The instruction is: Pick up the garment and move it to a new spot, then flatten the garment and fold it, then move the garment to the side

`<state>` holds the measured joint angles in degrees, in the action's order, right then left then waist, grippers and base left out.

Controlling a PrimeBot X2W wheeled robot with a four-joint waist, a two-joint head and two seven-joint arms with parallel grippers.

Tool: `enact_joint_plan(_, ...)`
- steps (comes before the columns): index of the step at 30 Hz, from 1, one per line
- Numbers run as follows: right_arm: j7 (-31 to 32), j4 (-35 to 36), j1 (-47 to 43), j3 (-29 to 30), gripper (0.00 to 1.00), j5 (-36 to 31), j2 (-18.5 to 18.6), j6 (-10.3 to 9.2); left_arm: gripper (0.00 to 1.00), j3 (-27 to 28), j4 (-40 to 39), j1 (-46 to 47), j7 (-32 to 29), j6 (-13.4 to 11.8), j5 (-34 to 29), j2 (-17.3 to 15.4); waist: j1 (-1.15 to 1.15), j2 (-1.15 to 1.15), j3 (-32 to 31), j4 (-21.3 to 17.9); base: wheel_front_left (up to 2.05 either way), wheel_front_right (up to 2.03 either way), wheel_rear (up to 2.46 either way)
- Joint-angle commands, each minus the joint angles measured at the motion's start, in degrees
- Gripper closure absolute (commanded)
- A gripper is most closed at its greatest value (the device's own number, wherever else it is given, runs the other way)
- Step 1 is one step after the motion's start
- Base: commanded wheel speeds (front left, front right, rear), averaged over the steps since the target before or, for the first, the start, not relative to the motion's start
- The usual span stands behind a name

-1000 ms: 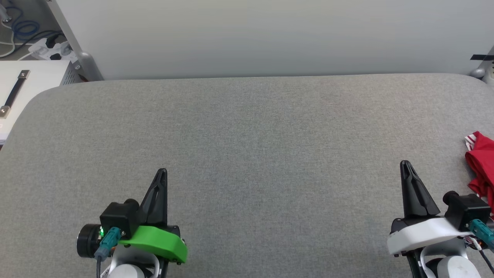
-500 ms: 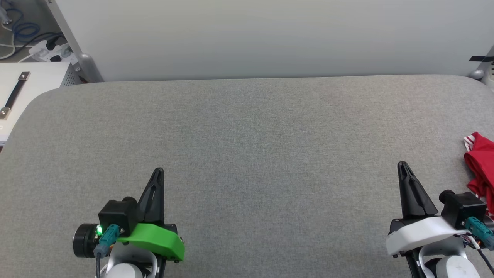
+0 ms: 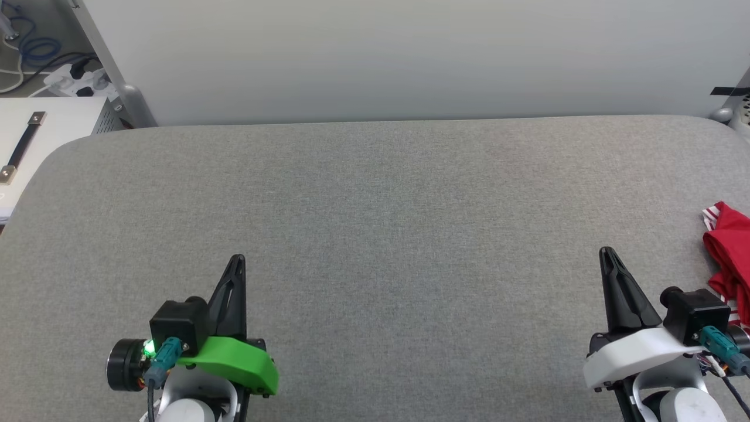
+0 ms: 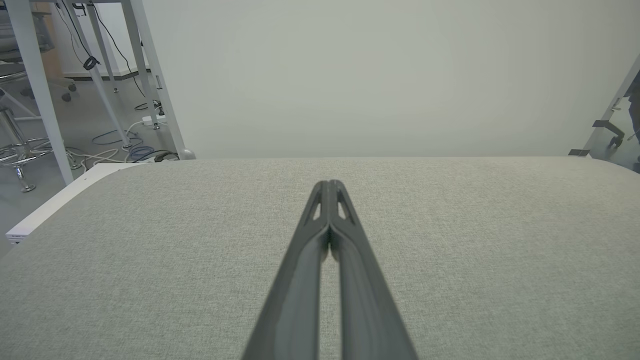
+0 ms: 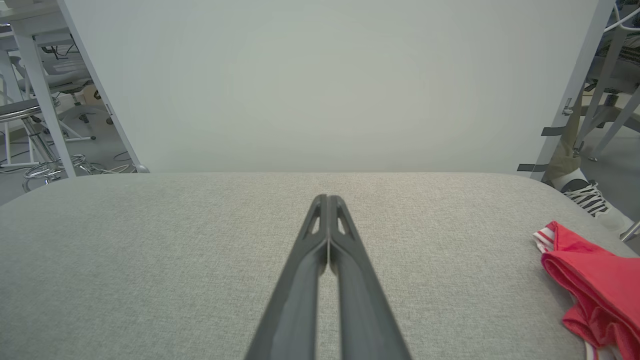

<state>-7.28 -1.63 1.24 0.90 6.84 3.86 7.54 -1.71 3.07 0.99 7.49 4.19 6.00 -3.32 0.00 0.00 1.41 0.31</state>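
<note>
Garment, red with white-striped trim, lies gathered in soft folds at the far right of the grey table, partly cut off by the head view's right edge; no print shows. The visible part runs lengthwise away from the robot, along the table's right side, with the striped trim at its far end. In the right wrist view the same heap sits to the right of the fingers and nearer than their tips.

Right gripper is the nearer tool. The cloth lies just beside its wrist, on the outer side; whether the two touch cannot be told. Its two dark fingers are pressed together and hold nothing. Left gripper, well apart across the table, also has its fingers together and empty.

Between and beyond the grippers the table top offers open room up to the pale wall. A white cabinet stands off the left corner, and a shoe shows past the right corner.

Judgement: a garment gathered at the table's side fits either a heap waiting to be picked up or one already folded and set aside; the part in view does not settle which. Any reach for it would suit the right arm, turning outward toward an edge with little margin.
</note>
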Motion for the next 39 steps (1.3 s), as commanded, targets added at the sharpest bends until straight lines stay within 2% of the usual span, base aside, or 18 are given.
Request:
enact_joint_plan(1,0.3,0.4,-0.6,-0.2,1.0,-0.6,-0.3,-0.03,1.0,0.1,-0.3,-0.5,-0.4,-0.6,-0.8,0.2,0.0,0.0,0.0,0.0,0.0,0.0,0.0)
enact_joint_plan(39,4.9,1.2,-1.0,-0.7,1.0,-4.7,-0.8,-0.04,1.0,1.1,-2.1,-0.8,-5.0,-3.0,-4.2,0.4,0.0,0.0,-0.9,-0.2,0.0,0.0,0.0)
